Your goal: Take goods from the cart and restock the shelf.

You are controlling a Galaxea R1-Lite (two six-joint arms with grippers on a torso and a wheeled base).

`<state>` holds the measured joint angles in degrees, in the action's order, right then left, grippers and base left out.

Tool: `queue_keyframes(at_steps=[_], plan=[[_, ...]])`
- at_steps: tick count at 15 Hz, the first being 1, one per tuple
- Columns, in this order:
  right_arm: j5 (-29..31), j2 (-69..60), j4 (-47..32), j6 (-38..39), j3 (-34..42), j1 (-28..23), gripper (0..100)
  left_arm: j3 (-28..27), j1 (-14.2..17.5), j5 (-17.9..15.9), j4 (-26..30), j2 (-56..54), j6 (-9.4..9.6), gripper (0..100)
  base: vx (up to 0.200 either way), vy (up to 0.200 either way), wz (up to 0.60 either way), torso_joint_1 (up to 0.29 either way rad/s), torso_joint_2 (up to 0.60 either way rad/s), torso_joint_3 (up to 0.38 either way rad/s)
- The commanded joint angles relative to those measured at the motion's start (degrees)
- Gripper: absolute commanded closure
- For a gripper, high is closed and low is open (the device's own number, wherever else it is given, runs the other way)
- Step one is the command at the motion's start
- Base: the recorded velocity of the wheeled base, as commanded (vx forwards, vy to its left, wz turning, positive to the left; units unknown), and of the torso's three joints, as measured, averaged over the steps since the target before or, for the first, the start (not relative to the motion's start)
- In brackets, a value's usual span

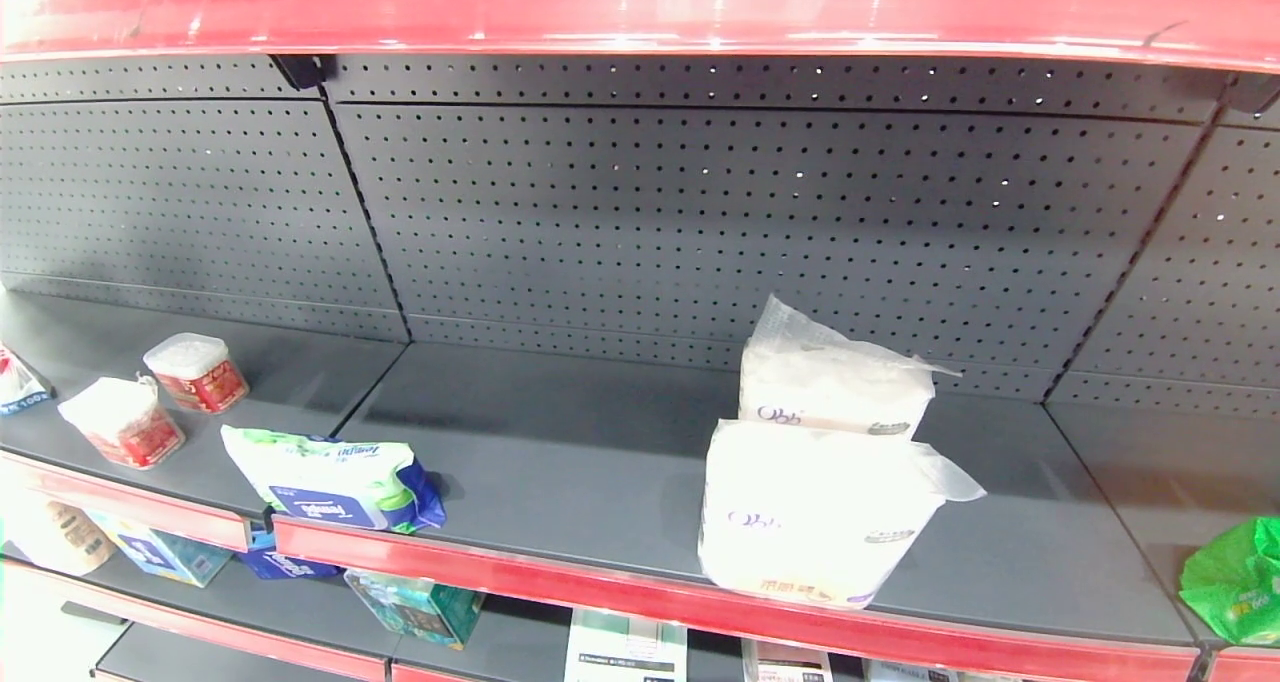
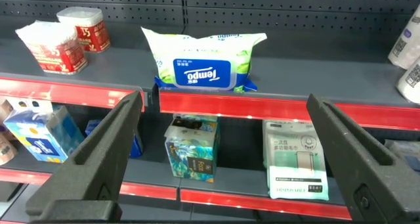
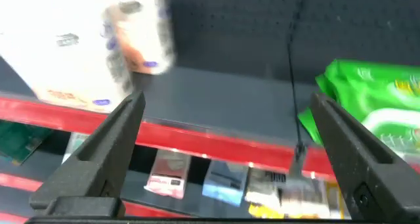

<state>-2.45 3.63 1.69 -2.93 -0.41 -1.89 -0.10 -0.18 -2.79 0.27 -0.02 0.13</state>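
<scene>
Shelf (image 1: 600, 442) w/ red front edge spans head view. R of centre on it: front tissue pack (image 1: 810, 512), rear tissue pack (image 1: 830, 387) just behind. Wipes pack (image 1: 330, 477) at front L, green pack (image 1: 1235, 582) far R. Left wrist view adds the lower tier: floral box (image 2: 191, 148) below wipes pack. Left gripper (image 2: 224, 100) spread wide, empty. Right gripper (image 3: 228, 98) likewise, facing shelf edge betw. tissue and green pack.

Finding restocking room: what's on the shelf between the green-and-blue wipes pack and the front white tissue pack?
Nothing. In the head view only bare dark grey metal shelf separates the soft green-and-blue wipes pack from the front white plastic-wrapped tissue pack.
</scene>
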Motion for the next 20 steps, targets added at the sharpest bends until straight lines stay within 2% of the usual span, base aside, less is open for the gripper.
queue_keyframes(at_steps=[1, 4, 8, 16, 20], plan=[[1.13, -3.63, -1.34, 0.46, 0.41, 1.8, 0, 0.01, 0.01, -0.02, 0.0, 0.02, 0.04, 0, 0.0, 0.0, 0.0, 0.0, 0.0, 0.0], [1.04, -3.54, -1.52, 3.54, 0.41, 1.89, 0, 0.01, 0.01, -0.02, 0.0, 0.02, 0.04, 0, 0.0, 0.0, 0.0, 0.0, 0.0, 0.0], [-0.36, -3.54, -1.43, 3.01, 0.41, 1.98, 0, 0.01, 0.01, -0.02, 0.0, 0.02, 0.04, 0, 0.0, 0.0, 0.0, 0.0, 0.0, 0.0], [0.78, -3.54, -1.52, 3.01, 0.41, 1.89, 0, 0.01, 0.01, -0.02, 0.0, 0.02, -0.05, 0, 0.0, 0.0, 0.0, 0.0, 0.0, 0.0], [0.78, -3.54, -1.52, 3.01, 0.41, 1.89, 0, 0.01, 0.01, -0.02, 0.0, 0.02, -0.05, 0, 0.0, 0.0, -0.6, 0.0, 0.0, 0.0]])
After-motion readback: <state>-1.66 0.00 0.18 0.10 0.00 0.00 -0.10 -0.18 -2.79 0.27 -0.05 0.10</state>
